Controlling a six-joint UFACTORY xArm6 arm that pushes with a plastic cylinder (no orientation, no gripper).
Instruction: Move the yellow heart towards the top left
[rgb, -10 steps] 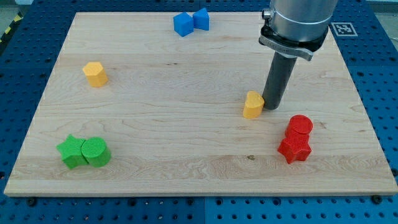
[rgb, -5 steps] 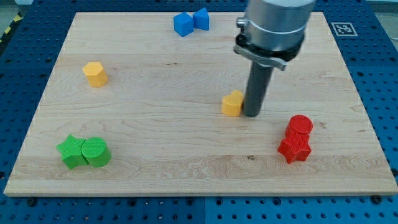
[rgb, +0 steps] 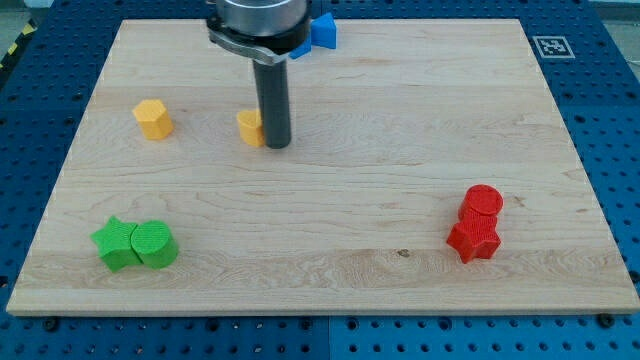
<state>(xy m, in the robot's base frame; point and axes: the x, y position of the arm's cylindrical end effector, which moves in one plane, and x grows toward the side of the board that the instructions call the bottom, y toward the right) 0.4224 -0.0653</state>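
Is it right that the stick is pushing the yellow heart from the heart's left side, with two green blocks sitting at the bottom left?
Not quite. The camera view shows my tip against the right side of the yellow heart, not its left. The rest holds: the green star and green cylinder sit together at the view's bottom left.

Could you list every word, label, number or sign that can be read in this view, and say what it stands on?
No readable words, brand names or numbers appear anywhere in the camera view.
The only sign is a black-and-white square marker on the blue pegboard, just off the wooden board's top right corner; it is a pattern, not text.
The blocks, the rod and my tip carry no lettering.
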